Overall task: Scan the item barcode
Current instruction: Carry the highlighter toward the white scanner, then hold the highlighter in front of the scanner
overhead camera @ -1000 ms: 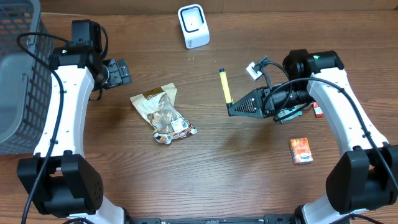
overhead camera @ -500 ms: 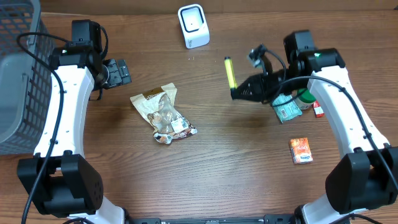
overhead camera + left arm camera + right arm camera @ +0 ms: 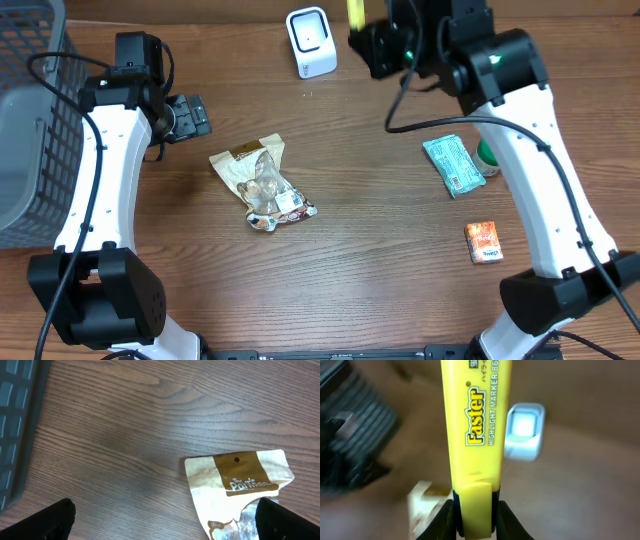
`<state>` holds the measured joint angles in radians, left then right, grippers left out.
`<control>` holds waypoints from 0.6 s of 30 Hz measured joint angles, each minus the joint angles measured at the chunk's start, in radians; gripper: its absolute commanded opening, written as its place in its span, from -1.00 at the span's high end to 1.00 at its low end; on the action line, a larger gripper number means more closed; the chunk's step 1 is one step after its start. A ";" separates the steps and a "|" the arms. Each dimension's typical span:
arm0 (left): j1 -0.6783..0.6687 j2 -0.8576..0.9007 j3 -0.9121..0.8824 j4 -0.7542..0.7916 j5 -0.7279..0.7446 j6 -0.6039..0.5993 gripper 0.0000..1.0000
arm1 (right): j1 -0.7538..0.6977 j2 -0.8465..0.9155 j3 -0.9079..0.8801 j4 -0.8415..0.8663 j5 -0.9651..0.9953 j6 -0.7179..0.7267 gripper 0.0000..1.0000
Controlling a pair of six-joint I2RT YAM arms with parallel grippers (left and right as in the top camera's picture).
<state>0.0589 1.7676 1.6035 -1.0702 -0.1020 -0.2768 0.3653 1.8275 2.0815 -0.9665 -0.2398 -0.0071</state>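
Marker's what's being scanned here, a yellow highlighter (image 3: pixel 354 12). I'd call it light, a stiff plastic barrel w/ a smooth, glossy skin, so prob. a bit slippery and apt to twist in a pinch. It's not fragile, though the cap might pull loose if tugged. The right gripper (image 3: pixel 367 40) is clamped on it near one end, both fingers squeezing the sides, which leaves most of the barrel sticking out free. That looks like the sensible place to hold it, since the printed length stays bare for the reader. In the wrist view the brand lettering faces the cam and I can't spot a barcode, so it may need a roll abt its long axis. Marker hangs in the air just right of the white scanner (image 3: pixel 311 41), at the top edge of the overhead view. From the wrist cam the scanner sits blurred behind it, slightly to one side. The left gripper (image 3: pixel 190 117) is spread wide w/ nothing in it, well left of the scanner and a bit nearer me. Below it a snack pouch (image 3: pixel 262 185) lies flat, well in front of the scanner. Vs. a sec ago: the marker was then over the table well front-right of the scanner. Half a sec ago it was closer, and now it's up alongside. W/ the arm swung away, the teal packet (image 3: pixel 455 165) far front-right of the scanner shows fully. Left arm, pouch and the orange box (image 3: pixel 484 242) haven't budged.
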 measured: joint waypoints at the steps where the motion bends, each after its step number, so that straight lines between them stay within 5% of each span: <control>1: 0.000 0.000 0.000 0.000 0.000 0.000 -1.00 | 0.010 0.008 0.000 0.031 0.043 -0.009 0.93; 18: 0.000 0.000 0.000 0.000 0.000 0.000 -0.99 | 0.047 0.422 0.000 0.322 0.226 -0.137 0.93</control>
<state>0.0586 1.7672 1.6035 -1.0702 -0.1020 -0.2768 0.4122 2.2490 2.0815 -0.6449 -0.0139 -0.1444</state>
